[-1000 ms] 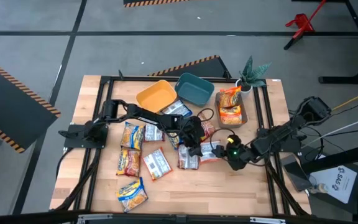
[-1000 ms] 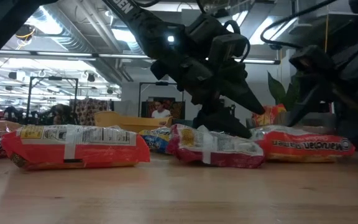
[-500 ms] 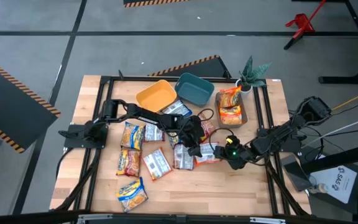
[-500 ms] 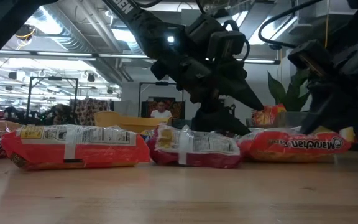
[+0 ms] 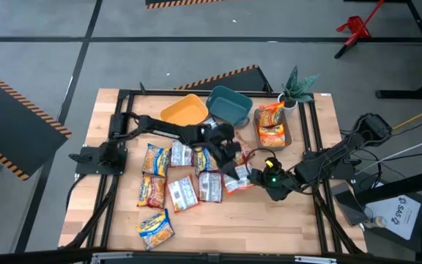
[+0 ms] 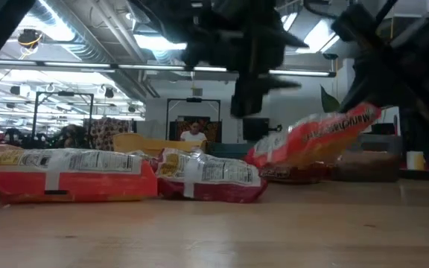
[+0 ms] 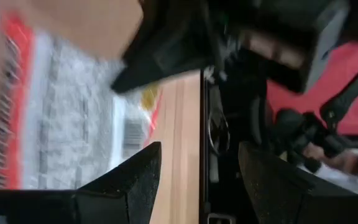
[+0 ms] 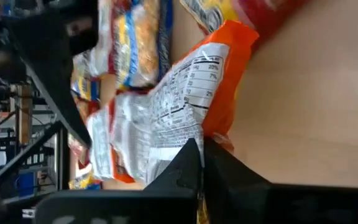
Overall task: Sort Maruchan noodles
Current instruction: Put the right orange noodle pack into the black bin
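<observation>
Low view and right wrist view are showing the orange packet tilting off the worktop; right end effector is pinching it; left end effector is hanging spread, empty, above the packets.

The left arm's tool hangs open mid-table, the right tool just beside it, clamped.

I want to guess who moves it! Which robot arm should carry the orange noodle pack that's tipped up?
Right, probably. The right gripper is already shut on the orange packet, one end lifted off the table. The left gripper has open, empty jaws above the pile.
</observation>
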